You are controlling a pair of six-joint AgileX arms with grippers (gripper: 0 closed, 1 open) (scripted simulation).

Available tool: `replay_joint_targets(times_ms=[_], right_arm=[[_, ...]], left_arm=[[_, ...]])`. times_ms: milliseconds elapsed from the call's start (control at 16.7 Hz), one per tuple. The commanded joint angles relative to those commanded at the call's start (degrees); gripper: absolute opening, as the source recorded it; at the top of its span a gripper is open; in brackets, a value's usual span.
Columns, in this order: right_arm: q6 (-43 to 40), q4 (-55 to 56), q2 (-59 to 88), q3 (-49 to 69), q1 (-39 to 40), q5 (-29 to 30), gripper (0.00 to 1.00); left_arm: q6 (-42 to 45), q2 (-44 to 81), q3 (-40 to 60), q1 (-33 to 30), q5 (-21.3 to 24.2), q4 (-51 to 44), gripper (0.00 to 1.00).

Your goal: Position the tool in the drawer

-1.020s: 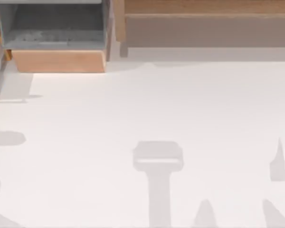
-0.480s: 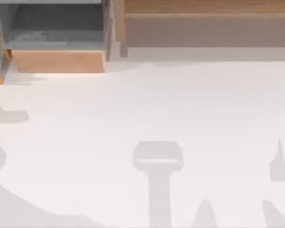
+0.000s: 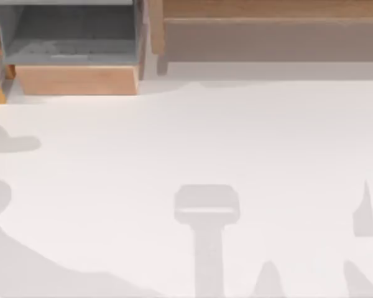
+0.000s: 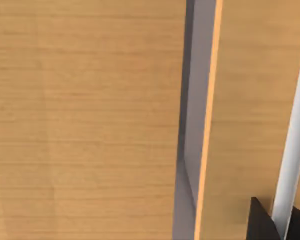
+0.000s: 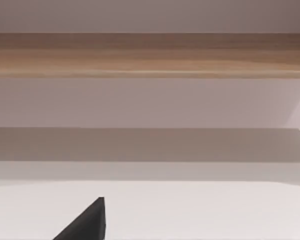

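Note:
The drawer (image 3: 74, 79) stands open at the table's far left, with grey inner walls and a light-tan front panel. Its grey floor shows a pale streak that I cannot identify. The tool is out of view. In the left wrist view, my left gripper's dark fingertip (image 4: 261, 226) sits close against tan wood panels (image 4: 85, 120) split by a narrow grey gap (image 4: 195, 125). In the right wrist view, my right gripper's dark fingertip (image 5: 87, 224) hovers over the white table, facing the wide wooden unit (image 5: 150, 55).
A wider brown wooden unit (image 3: 267, 31) runs along the far edge to the right of the drawer. Grey arm shadows lie on the white tabletop (image 3: 193, 136) at the near left, near middle and near right.
The shadow at the table's left edge has shifted and spread along the near left. The drawer and the right-hand shadows have stayed put.

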Motion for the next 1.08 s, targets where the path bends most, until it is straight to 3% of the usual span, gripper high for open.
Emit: replay_joint_targets(times_ms=[420, 720, 1080], right_arm=[[0.00, 0.00, 0.00, 0.00, 0.00, 0.00, 1.00], [0.00, 0.00, 0.00, 0.00, 0.00, 0.00, 1.00], [0.00, 0.00, 0.00, 0.00, 0.00, 0.00, 1.00]], left_arm=[[-0.15, 6.07, 13.53, -3.15, -3.16, -6.96, 0.00], [-0.21, 6.94, 15.20, -3.65, -3.62, -8.03, 0.00], [-0.21, 6.94, 15.20, -3.65, -3.62, -8.03, 0.45]])
